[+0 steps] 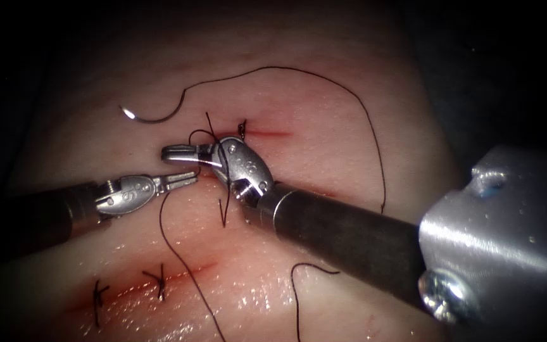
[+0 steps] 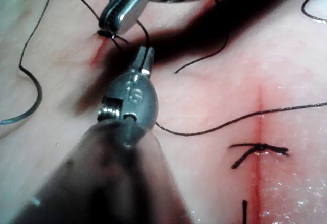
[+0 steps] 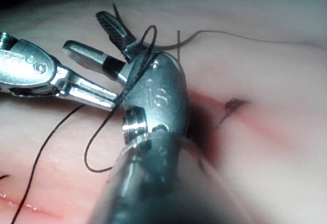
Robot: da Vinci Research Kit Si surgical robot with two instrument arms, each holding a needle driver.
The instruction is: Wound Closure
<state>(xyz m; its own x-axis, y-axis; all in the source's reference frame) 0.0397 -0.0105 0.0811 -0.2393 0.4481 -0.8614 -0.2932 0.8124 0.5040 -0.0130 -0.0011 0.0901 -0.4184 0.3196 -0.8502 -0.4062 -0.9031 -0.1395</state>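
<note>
On the pale pork tissue (image 1: 324, 126), one curved steel needle (image 1: 153, 117) lay free, up and left of the upper red cut (image 1: 267, 133); two knotted stitches (image 1: 159, 282) crossed the lower one. The right arm's silver tool (image 1: 175, 152) had jaws spread with black thread (image 1: 375, 145) looped around it. The left arm's silver tool (image 1: 188, 180) gripped thread, jaws narrow.

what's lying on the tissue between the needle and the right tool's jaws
In the endoscope view, between the needle and the right tool lies bare tissue; the thread loops beside the tool, near the cut.
</note>
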